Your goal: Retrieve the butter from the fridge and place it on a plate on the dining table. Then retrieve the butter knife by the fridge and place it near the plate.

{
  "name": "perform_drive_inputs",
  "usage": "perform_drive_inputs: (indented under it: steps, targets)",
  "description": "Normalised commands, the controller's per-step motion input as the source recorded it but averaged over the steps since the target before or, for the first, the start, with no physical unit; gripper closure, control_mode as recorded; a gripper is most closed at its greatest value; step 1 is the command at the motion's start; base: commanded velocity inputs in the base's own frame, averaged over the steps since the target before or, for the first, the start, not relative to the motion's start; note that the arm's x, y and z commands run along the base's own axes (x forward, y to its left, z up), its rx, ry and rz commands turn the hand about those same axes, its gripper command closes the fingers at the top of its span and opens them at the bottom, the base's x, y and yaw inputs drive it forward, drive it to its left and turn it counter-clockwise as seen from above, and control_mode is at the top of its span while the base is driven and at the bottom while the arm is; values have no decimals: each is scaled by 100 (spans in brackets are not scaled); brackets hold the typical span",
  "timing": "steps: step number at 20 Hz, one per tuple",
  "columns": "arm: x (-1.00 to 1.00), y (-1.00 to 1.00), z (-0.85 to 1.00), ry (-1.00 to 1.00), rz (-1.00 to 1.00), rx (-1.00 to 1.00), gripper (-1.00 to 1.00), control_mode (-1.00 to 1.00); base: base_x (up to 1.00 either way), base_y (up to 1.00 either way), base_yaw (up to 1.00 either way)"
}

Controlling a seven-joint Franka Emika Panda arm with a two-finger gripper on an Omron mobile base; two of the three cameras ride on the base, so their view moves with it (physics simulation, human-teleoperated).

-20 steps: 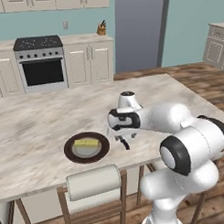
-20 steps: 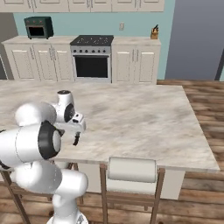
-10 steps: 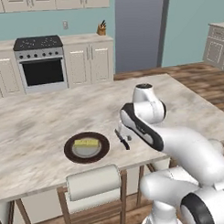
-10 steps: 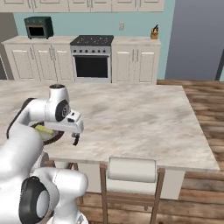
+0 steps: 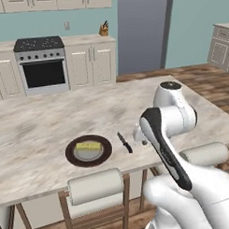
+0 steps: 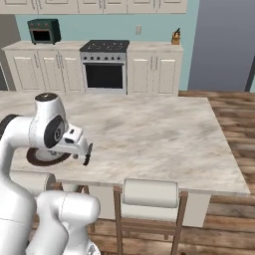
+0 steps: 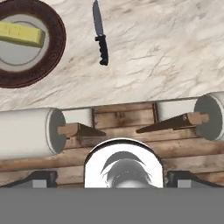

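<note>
One butter knife (image 7: 100,36) lies beside the plate (image 7: 57,52) near the dining table (image 5: 42,123) edge; jaws spread wide, empty.

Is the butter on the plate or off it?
On it. The butter lies flat in the grey middle of the plate, with the dark rim all around it.

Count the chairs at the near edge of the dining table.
2. One chair sits below the plate; the other chair is right of it, behind the arm. Others may be hidden.
</note>
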Motion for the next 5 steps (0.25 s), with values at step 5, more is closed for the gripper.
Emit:
perform_drive_inputs:
  steps: [5]
  targets:
    - [-27,-5,49,0,0,0,-100,-100,0,0,0]
